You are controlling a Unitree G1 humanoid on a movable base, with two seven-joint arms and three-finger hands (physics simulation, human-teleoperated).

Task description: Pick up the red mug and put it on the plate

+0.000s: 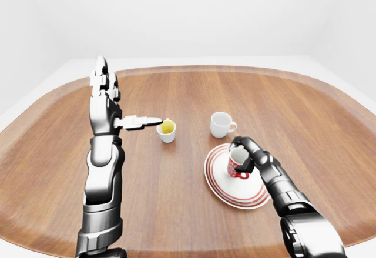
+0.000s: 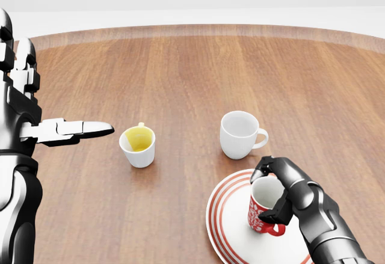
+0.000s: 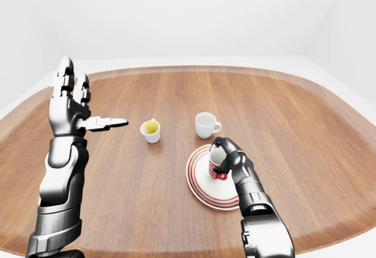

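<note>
1. The right hand (image 2: 275, 193) has its fingers curled round the red mug (image 2: 264, 211), pinching it at rim and side.
2. The red mug stands upright on the plate (image 2: 228, 228), mouth up, long axis vertical, its handle toward the bottom of the head view.
3. The plate, white with red rings, lies on the bench (image 2: 192, 71); its lower edge is cut off by the bottom of the head view.
4. A white mug (image 2: 239, 133) stands just above the plate, handle to the right; a yellow-lined cup (image 2: 139, 145) stands to its left, well apart.
5. The left hand (image 2: 36, 104) is raised and spread, one finger pointing toward the yellow-lined cup, touching nothing.
6. Bare wood runs wide to the bench's rounded edges in the left-eye view.
</note>
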